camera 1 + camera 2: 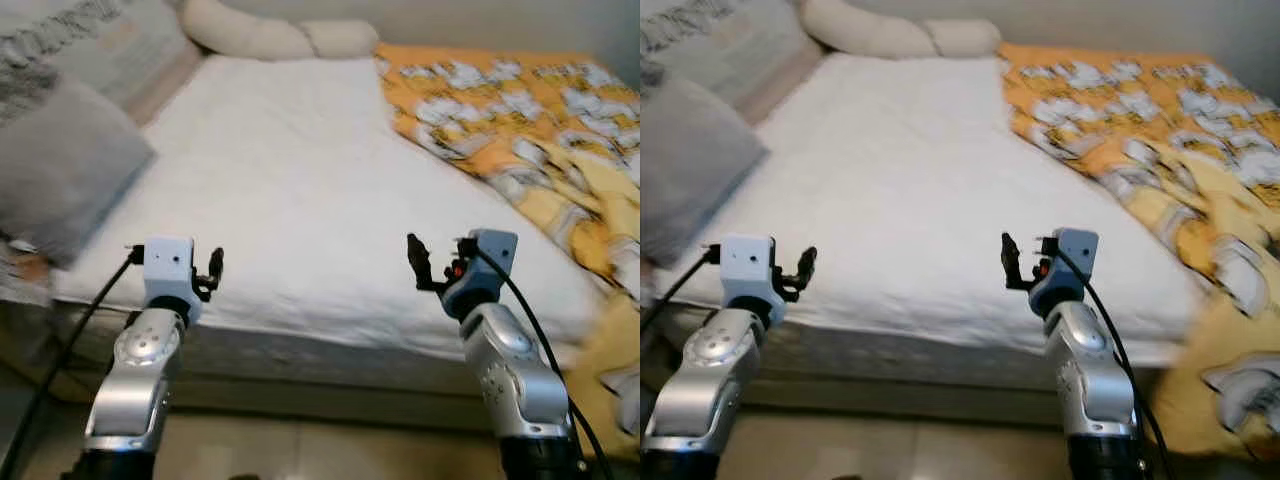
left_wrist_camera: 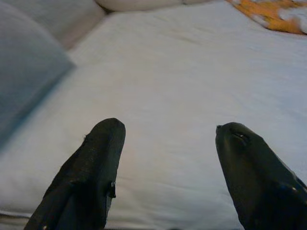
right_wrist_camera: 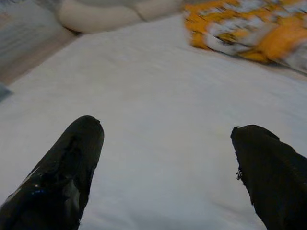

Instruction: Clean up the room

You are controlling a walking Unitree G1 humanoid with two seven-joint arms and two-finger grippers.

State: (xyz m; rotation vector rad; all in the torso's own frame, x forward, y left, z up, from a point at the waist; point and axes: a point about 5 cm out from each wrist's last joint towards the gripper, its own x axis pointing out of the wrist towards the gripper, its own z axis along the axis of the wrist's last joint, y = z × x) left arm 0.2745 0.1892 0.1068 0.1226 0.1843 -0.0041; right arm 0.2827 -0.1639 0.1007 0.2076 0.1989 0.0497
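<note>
At the far left a soft grey square cushion [image 1: 62, 170] lies on the left edge of the bed, and behind it a second, lighter grey cushion with a dark pattern [image 1: 95, 45] leans toward the head end. Both are a little blurred.

The left gripper [image 1: 214, 268] is held up in front of the near edge of the bed, over the left part of the mattress side. In the left wrist view its two black fingers [image 2: 91, 177] stand wide apart, with only white sheet between them; it holds nothing.

The wide white bed sheet [image 1: 290, 190] covers the middle of the mattress and looks smooth and bare. At the head end a long cream-coloured bolster pillow [image 1: 275, 35] lies across the bed, touching the sheet.

The right gripper [image 1: 418, 262] is raised at the same height as the left one, in front of the near edge, more to the right. In the right wrist view its black fingers [image 3: 62, 177] are also spread wide, and they grip nothing.

To the right lies the orange and yellow blanket with white printed figures [image 1: 520, 120]. It is crumpled, covers the right side of the bed from the head end, and hangs down over the right near corner toward the floor.
</note>
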